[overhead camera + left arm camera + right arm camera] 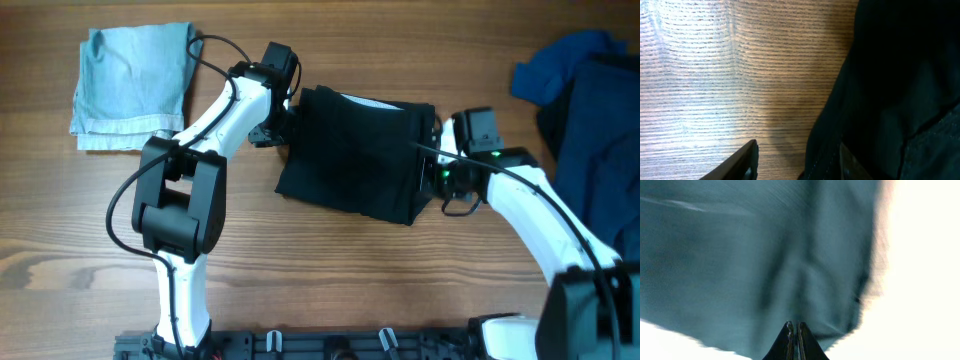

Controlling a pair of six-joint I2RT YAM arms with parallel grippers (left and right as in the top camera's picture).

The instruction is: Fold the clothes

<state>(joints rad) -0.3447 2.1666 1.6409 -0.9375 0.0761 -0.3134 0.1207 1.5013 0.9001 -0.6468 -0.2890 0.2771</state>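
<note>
The black shorts [355, 150] lie folded into a rough rectangle at the table's middle. My left gripper [280, 125] is at their upper left edge. In the left wrist view it [797, 150] is open, one finger over bare wood and the other over the black cloth [900, 75], with the cloth's edge between them. My right gripper [437, 150] is at the shorts' right edge. In the blurred right wrist view its fingers [794, 325] are pressed together on the cloth [740, 255], with creases running to the tips.
A pale blue garment [130, 85] lies folded at the far left. A heap of dark blue garments [590, 110] lies at the right edge. The wooden table [330, 280] shows bare wood in front of the shorts.
</note>
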